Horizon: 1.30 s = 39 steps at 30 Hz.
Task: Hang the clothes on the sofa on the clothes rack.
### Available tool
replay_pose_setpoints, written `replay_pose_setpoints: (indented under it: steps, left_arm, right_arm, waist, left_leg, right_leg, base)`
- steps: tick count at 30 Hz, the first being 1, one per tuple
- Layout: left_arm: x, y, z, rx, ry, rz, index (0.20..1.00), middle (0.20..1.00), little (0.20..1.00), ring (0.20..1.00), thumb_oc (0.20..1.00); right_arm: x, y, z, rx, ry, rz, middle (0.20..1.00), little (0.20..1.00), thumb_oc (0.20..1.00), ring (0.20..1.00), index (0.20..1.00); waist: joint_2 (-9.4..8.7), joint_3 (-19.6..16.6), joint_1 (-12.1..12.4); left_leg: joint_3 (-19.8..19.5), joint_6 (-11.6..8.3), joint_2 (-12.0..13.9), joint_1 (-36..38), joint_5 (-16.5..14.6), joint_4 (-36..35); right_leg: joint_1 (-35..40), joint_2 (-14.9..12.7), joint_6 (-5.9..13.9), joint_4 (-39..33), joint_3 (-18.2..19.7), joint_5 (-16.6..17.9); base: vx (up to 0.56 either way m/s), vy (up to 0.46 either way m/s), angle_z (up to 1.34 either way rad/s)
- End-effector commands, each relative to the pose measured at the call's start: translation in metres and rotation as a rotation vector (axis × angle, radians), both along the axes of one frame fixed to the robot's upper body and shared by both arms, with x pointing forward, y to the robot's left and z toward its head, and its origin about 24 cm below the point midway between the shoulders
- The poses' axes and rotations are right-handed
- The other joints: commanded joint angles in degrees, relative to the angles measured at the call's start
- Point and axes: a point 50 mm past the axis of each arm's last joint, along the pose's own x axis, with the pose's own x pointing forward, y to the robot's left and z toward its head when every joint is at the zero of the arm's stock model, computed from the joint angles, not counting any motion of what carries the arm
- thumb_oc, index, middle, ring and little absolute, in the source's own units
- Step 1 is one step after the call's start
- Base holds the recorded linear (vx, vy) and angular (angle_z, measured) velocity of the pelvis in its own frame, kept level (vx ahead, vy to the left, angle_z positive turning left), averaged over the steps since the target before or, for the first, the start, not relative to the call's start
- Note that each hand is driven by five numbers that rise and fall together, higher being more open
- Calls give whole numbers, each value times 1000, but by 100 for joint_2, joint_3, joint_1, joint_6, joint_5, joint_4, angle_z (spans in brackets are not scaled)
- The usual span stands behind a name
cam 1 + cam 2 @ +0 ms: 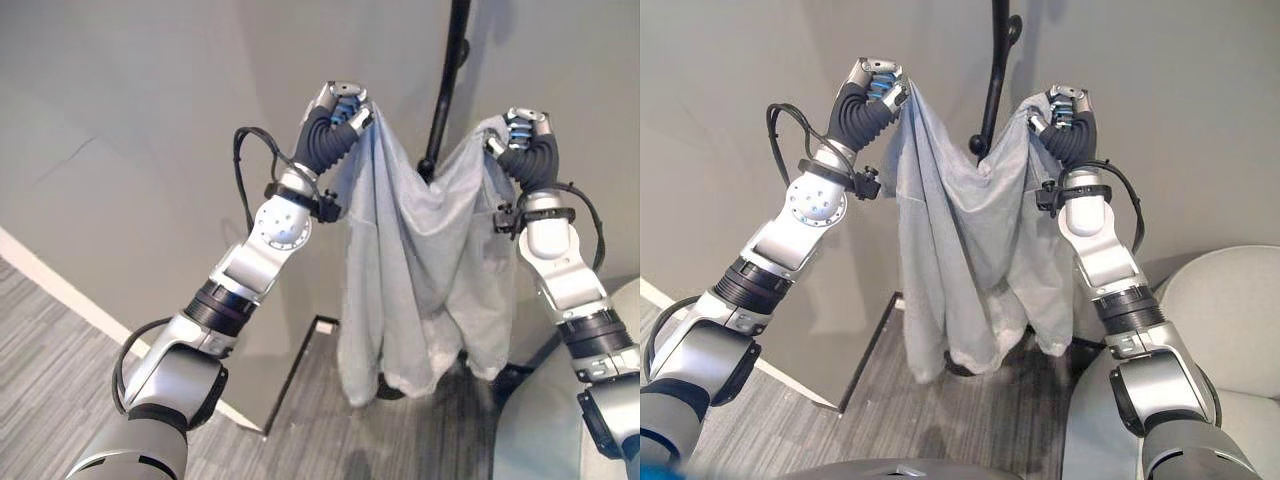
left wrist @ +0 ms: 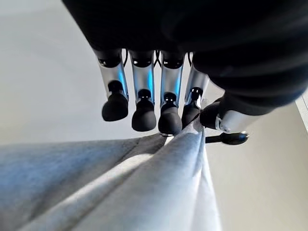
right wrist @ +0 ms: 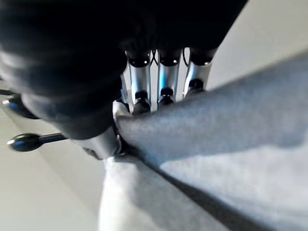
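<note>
Garment raised to the rack, not yet hooked

Cloth hangs between the two raised arms: a pale blue-grey soft fabric garment [image 1: 415, 290], held up by its top edge and sagging in a deep dip in the middle, its lower part dangling free above the grey striped carpet floor [image 1: 60, 340].

The left hand [image 1: 338, 112] grips one upper corner; its own wrist view shows a fold of cloth pinched between the thumb and the dark fingertips [image 2: 144, 118]. The right hand [image 1: 1065, 110] is clenched on the other corner, the fabric bunched under its curled fingers in the right wrist view.

The hands are held well apart, probably to spread the top edge so that it can be dropped over a hook instead of arriving as a bundle.

The black metal clothes rack pole [image 1: 996, 70] rises behind the garment, between the two hands, in front of the plain grey wall [image 1: 130, 120]. One of its knobbed pegs [image 1: 980, 147] shows just above the sagging middle of the cloth. Whether the fabric touches that peg cannot be told.

The rounded light grey sofa [image 1: 1230, 330] sits at the lower right, beside the right arm.

By this reading the garment is off the sofa and lifted; catching it on a peg and letting go remain.
</note>
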Motion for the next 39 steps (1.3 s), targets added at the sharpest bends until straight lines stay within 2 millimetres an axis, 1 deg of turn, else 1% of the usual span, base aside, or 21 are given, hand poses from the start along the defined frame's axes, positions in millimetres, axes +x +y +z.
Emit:
replay_pose_setpoints:
  steps: [1, 4, 7, 11, 18, 21, 25, 26, 27, 28, 31, 32, 36, 39]
  left_arm:
    - [3, 12, 10, -55, -42, 31, 200, 200, 200, 200, 200]
    - [2, 13, 10, -58, -43, 32, 200, 200, 200, 200, 200]
    - [-1, 16, 9, -59, -49, 31, 200, 200, 200, 200, 200]
    - [-5, 20, 9, -59, -63, 34, 200, 200, 200, 200, 200]
    - [-8, 26, 11, -58, -88, 45, 200, 200, 200, 200, 200]
    - [-12, 29, 14, -60, -107, 46, 200, 200, 200, 200, 200]
    - [-23, 36, 23, -63, -175, 49, 200, 200, 200, 200, 200]
    - [-30, 40, 29, -57, -224, 53, 200, 200, 200, 200, 200]
    - [-30, 40, 29, -57, -223, 54, 200, 200, 200, 200, 200]
    - [-35, 42, 34, -49, -259, 58, 200, 200, 200, 200, 200]
    - [-43, 46, 43, -45, -318, 60, 200, 200, 200, 200, 200]
    - [-47, 49, 50, -39, -356, 70, 200, 200, 200, 200, 200]
    - [-50, 54, 64, -24, -416, 96, 200, 200, 200, 200, 200]
    - [-51, 57, 79, -7, -470, 122, 200, 200, 200, 200, 200]
  right_arm:
    - [-9, -10, 8, 14, -74, -17, 200, 200, 200, 200, 200]
    - [-10, -10, 7, 16, -78, -16, 200, 200, 200, 200, 200]
    - [-15, -12, 3, 9, -78, -19, 200, 200, 200, 200, 200]
    - [-22, -17, -1, 9, -85, -35, 200, 200, 200, 200, 200]
    - [-30, -22, -2, 5, -109, -46, 200, 200, 200, 200, 200]
    - [-36, -23, 2, 5, -141, -45, 200, 200, 200, 200, 200]
    - [-50, -22, 15, -6, -229, -21, 200, 200, 200, 200, 200]
    - [-56, -21, 23, -31, -269, -6, 200, 200, 200, 200, 200]
    - [-56, -21, 23, -31, -269, -5, 200, 200, 200, 200, 200]
    - [-60, -21, 32, -48, -315, -3, 200, 200, 200, 200, 200]
    - [-66, -21, 44, -67, -371, 2, 200, 200, 200, 200, 200]
    - [-69, -23, 52, -87, -406, -6, 200, 200, 200, 200, 200]
    - [-71, -27, 69, -108, -468, -34, 200, 200, 200, 200, 200]
    - [-69, -30, 85, -145, -504, -67, 200, 200, 200, 200, 200]
  waist:
    - [-123, -655, 85]
    - [-120, -652, 79]
    - [-115, -648, 67]
    - [-99, -653, 41]
    - [-83, -664, -2]
    - [-74, -661, -31]
    - [-79, -661, -51]
    - [-84, -673, -52]
    - [-81, -675, -53]
    - [-84, -680, -56]
    - [-88, -690, -49]
    - [-89, -698, -44]
    - [-83, -719, -33]
    - [-90, -727, -14]
  left_leg:
    - [219, -199, 276, 26, -519, 41]
    - [228, -194, 272, 33, -525, 41]
    - [244, -178, 268, 52, -553, 41]
    - [281, -163, 261, 76, -591, 41]
    - [325, -158, 261, 96, -623, 41]
    - [347, -152, 262, 110, -636, 41]
    - [363, -153, 277, 125, -658, 41]
    - [377, -156, 282, 128, -664, 41]
    - [380, -156, 282, 129, -665, 41]
    - [384, -159, 285, 133, -672, 41]
    - [393, -163, 293, 135, -682, 41]
    - [393, -164, 292, 131, -685, 41]
    - [396, -168, 286, 116, -686, 41]
    - [395, -174, 288, 112, -696, 41]
  right_leg:
    - [-234, -752, 709, 105, 35, 101]
    - [-237, -762, 716, 105, 26, 107]
    - [-240, -792, 738, 108, 27, 127]
    - [-245, -809, 759, 104, 34, 136]
    - [-269, -824, 776, 96, 46, 165]
    - [-279, -821, 784, 91, 65, 177]
    - [-296, -813, 789, 86, 89, 180]
    - [-301, -805, 792, 81, 104, 179]
    - [-302, -805, 792, 83, 106, 178]
    - [-310, -804, 797, 80, 112, 184]
    - [-325, -802, 805, 79, 108, 181]
    - [-329, -800, 813, 78, 116, 181]
    - [-345, -804, 830, 78, 108, 199]
    - [-347, -807, 844, 76, 89, 200]
  base:
    - [0, 0, 0]
    - [3, 17, -10]
    - [-2, 9, -1]
    - [0, 0, 0]
    - [-2, 3, -3]
    - [0, 0, 0]
    - [20, -1, -3]
    - [30, -4, -3]
    - [38, 0, -5]
    - [22, 1, -5]
    - [0, 0, 0]
    - [0, 0, 0]
    - [0, 0, 0]
    - [17, -1, 0]
